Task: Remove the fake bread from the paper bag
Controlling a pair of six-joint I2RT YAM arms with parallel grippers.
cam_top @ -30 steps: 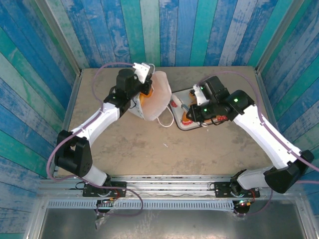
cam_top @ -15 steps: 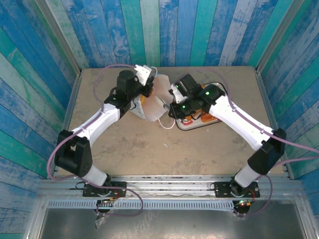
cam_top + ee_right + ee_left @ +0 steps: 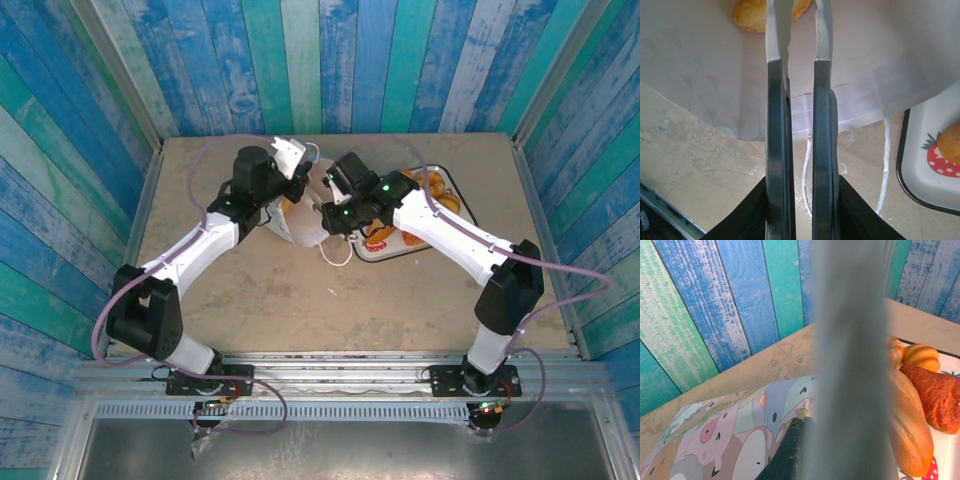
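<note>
- Top external: the left gripper (image 3: pixel 292 165) is clamped on the far rim of the paper bag (image 3: pixel 303 222). The right gripper (image 3: pixel 323 203) sits at the bag's mouth, just beside the tray (image 3: pixel 388 252).
- Left wrist: fake bread (image 3: pixel 910 425) lies on the strawberry-printed tray, near the bag's patterned side.
- Right wrist: the fingers (image 3: pixel 777 150) stand narrowly parted and empty, pointing into the bag toward an orange roll (image 3: pixel 757 12).
</note>
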